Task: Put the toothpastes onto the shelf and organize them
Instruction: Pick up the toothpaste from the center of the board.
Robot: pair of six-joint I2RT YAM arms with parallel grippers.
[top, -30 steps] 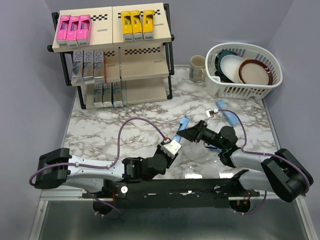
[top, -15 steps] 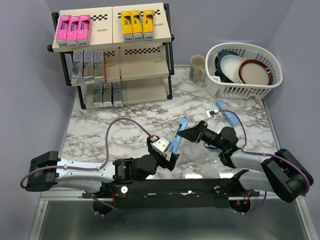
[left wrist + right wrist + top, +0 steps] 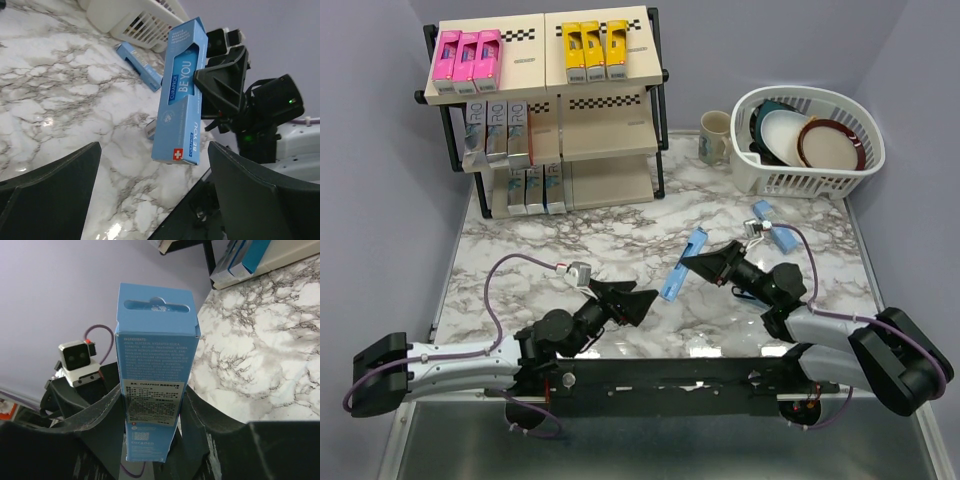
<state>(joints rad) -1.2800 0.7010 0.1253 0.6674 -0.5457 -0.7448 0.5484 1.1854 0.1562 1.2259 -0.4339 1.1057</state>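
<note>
A light blue toothpaste carton (image 3: 673, 284) (image 3: 182, 95) (image 3: 155, 355) hangs tilted above the marble table, my right gripper (image 3: 692, 262) (image 3: 152, 407) shut on its middle. My left gripper (image 3: 646, 303) (image 3: 154, 150) stands open just left of the carton, apart from it. A second light blue carton (image 3: 780, 237) (image 3: 141, 66) lies on the table at the right. The shelf (image 3: 610, 120) at the back left carries pink cartons (image 3: 467, 55) and yellow cartons (image 3: 595, 48) on top, silver and red ones (image 3: 500, 128) in the middle, blue ones (image 3: 533, 188) at the bottom.
A white dish basket (image 3: 760, 178) (image 3: 142, 22) with plates stands at the back right, a mug (image 3: 713, 135) beside it. The right halves of the shelf's middle and bottom boards are bare. Both arms meet over the table's front centre.
My left gripper has let go of the light blue carton, opened wide and drawn back to the left. My right gripper has closed on the carton and now holds it alone.
</note>
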